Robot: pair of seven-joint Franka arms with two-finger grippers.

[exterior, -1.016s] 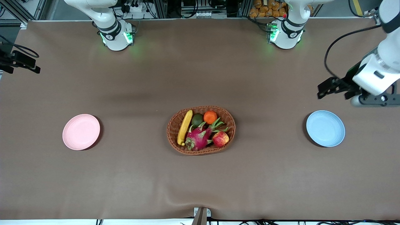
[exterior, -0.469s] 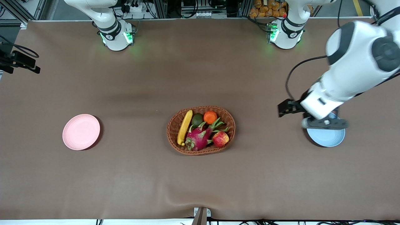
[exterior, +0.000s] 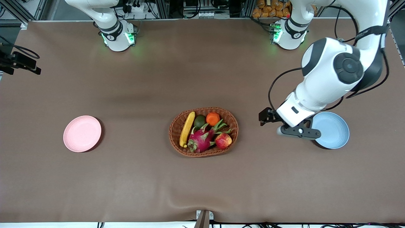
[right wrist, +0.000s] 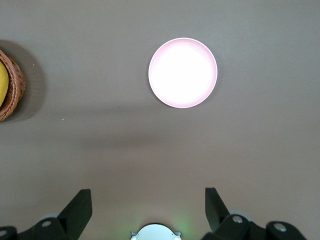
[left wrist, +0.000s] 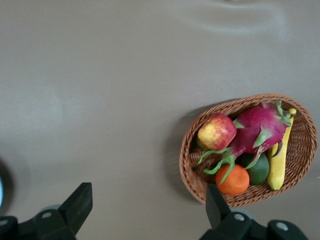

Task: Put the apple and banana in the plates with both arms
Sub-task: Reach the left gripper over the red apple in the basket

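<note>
Since leaving plate [exterior: 335, 133], left tool [exterior: 267, 116] nears basket [exterior: 234, 122].

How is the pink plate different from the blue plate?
The pink plate is pale pink, and the blue plate is light blue. The pink plate lies toward the right arm's end of the table, the blue plate toward the left arm's end. The pink plate is in full view from the front camera, but the left gripper and its wrist cover part of the blue plate's rim. Both are round, shallow, empty and look equal in size.
</note>
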